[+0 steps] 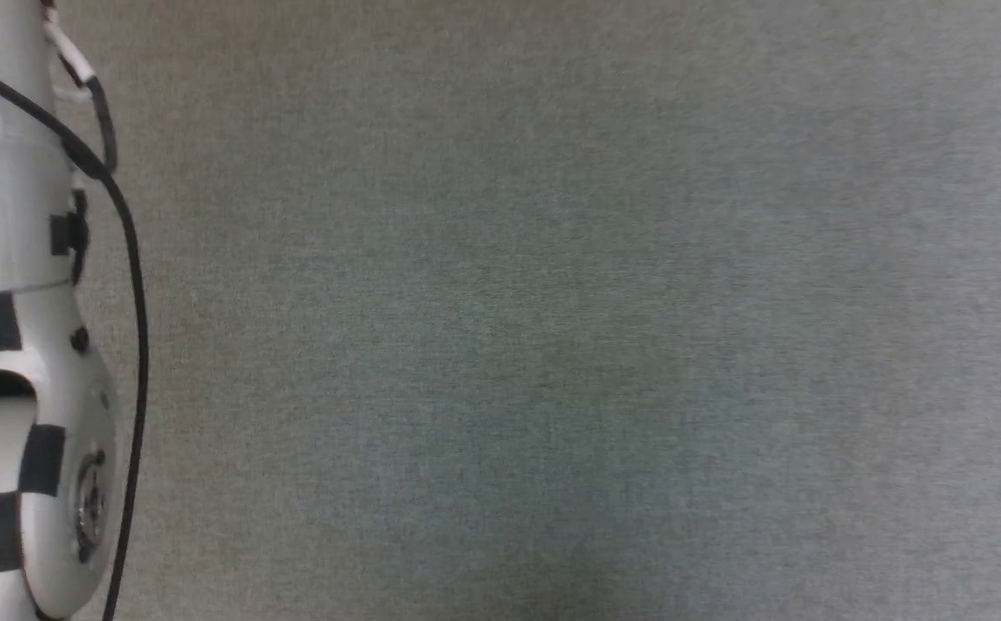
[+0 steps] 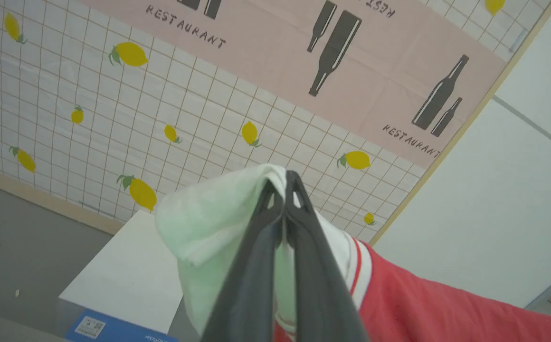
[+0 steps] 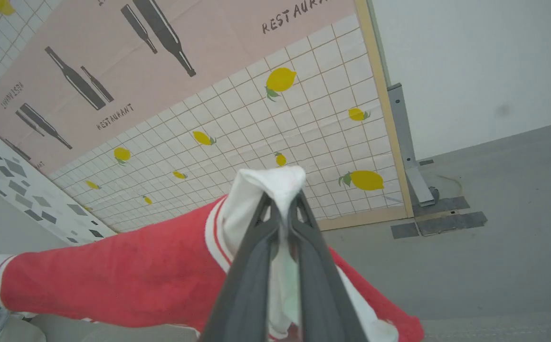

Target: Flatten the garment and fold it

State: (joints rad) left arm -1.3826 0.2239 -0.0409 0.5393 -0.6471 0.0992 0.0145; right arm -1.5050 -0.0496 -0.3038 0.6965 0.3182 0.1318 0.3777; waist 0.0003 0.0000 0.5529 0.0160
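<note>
Left gripper (image 2: 284, 190) pinched shut on one white sleeve (image 2: 199, 223) of the garment (image 2: 422, 304); right gripper (image 3: 282, 204) likewise on the opposite sleeve (image 3: 266, 183). Garment spans between them, lifted, probably to stretch it flat before laying down.

One garment (image 3: 114, 280), two grippers (image 2: 286, 183) (image 3: 282, 202), one grey tabletop (image 2: 128, 270) and perhaps one blue card (image 2: 114, 331).

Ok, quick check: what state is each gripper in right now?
Left gripper: fingers shut on the garment, at a white sleeve.
Right gripper: fingers shut on the garment, at its other white sleeve.
</note>
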